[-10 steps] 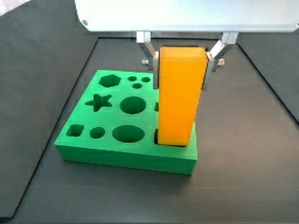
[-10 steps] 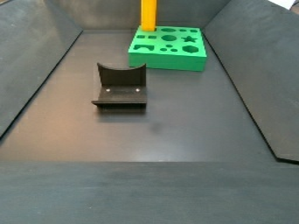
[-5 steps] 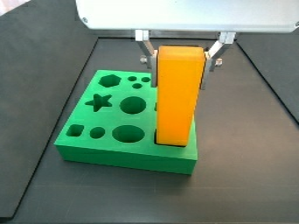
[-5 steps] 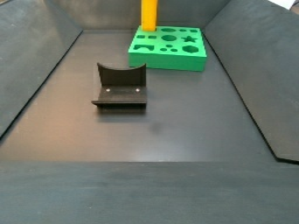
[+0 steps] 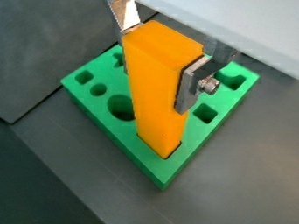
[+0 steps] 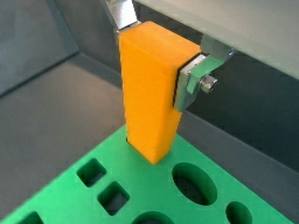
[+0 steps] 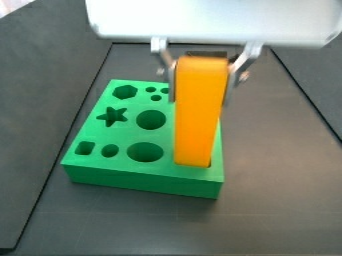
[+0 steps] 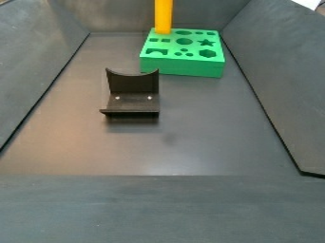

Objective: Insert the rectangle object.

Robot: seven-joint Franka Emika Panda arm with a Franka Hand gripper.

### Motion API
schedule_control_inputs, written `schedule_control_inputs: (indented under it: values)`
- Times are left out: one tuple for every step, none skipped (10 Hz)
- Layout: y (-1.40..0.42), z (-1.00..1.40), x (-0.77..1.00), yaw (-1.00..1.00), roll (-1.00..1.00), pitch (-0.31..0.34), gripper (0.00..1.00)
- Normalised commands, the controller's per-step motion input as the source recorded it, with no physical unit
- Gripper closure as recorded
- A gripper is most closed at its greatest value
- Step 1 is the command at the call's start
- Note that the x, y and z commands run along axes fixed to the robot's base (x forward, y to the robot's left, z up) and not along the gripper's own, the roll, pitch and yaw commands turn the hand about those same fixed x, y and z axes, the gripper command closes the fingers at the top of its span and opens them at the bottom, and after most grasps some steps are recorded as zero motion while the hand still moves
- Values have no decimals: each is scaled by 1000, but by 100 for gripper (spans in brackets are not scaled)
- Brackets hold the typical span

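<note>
The rectangle object [image 7: 198, 110] is a tall orange-yellow block, upright, with its lower end at the near right corner of the green board [image 7: 127, 168]. Whether that end sits in a hole or just above it, I cannot tell. My gripper [image 7: 203, 62] is shut on the block's upper part, one silver finger [image 5: 193, 77] on each side. Both wrist views show the block [image 5: 158, 87] [image 6: 149, 87] between the plates over the board [image 5: 173, 173] [image 6: 117, 179]. In a side view the block [image 8: 162, 14] stands at the board's [image 8: 185, 65] far left corner; the gripper is out of frame there.
The board has several cut-out holes: a star [image 7: 115, 116], round holes [image 7: 152, 121] and small square ones [image 7: 86, 151]. A small dark grey holder [image 8: 131, 93] stands on the dark floor in front of the board. Sloping dark walls [image 8: 51, 76] enclose the floor.
The gripper and the block have shifted slightly left and a little lower in a side view, which now looks blurred. The board has shifted very slightly left there; the holder has not moved.
</note>
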Motion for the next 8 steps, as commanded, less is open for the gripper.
schedule_control_inputs:
  values:
    - [-9, -374, 0, 351, 26, 6, 100]
    - [-117, -557, 249, 37, 0, 76, 100]
    - [-160, -603, 309, 0, 0, 66, 100]
    - [-220, -557, 509, -103, 0, 114, 100]
    - [-203, -491, 554, -297, -57, 133, 100]
    - [-9, -260, 303, -320, -191, 0, 100]
    - [0, -77, 29, -20, -81, 0, 100]
    - [0, 0, 0, 0, 0, 0, 100]
